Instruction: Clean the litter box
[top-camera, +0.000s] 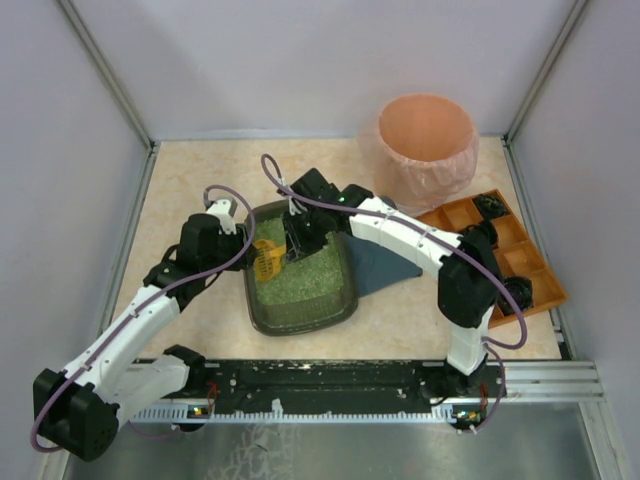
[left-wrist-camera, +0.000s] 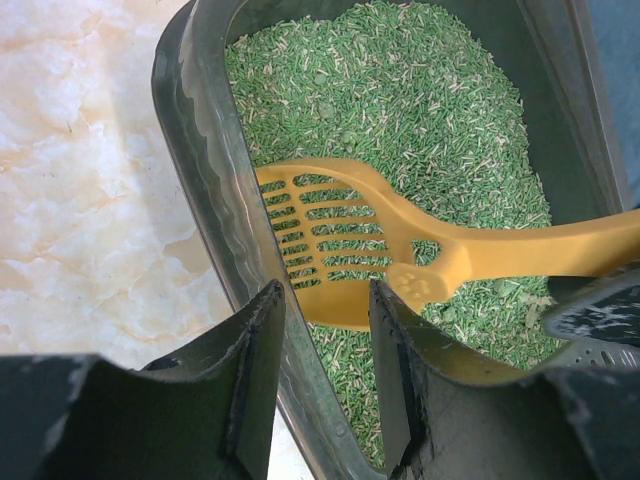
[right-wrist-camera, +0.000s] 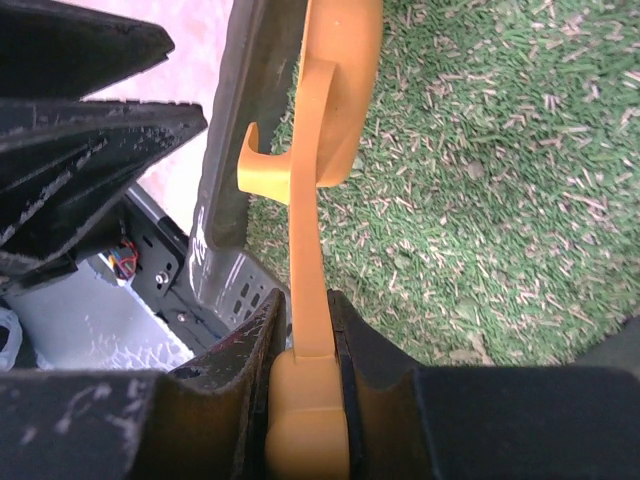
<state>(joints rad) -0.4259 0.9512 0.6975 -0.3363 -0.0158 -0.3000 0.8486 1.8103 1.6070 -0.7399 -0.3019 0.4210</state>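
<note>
The left gripper (left-wrist-camera: 325, 300) has its jaws part open around the left rim of the litter box (top-camera: 300, 322), which sits mid-table. Stiff plastic, heavy with loose litter, it likely slides before tipping, so the rim is the hold. The left wrist view shows the scoop (left-wrist-camera: 400, 250) blade looking empty; only the right wrist view shows the right gripper (right-wrist-camera: 305, 305) pinched on its handle.
</note>
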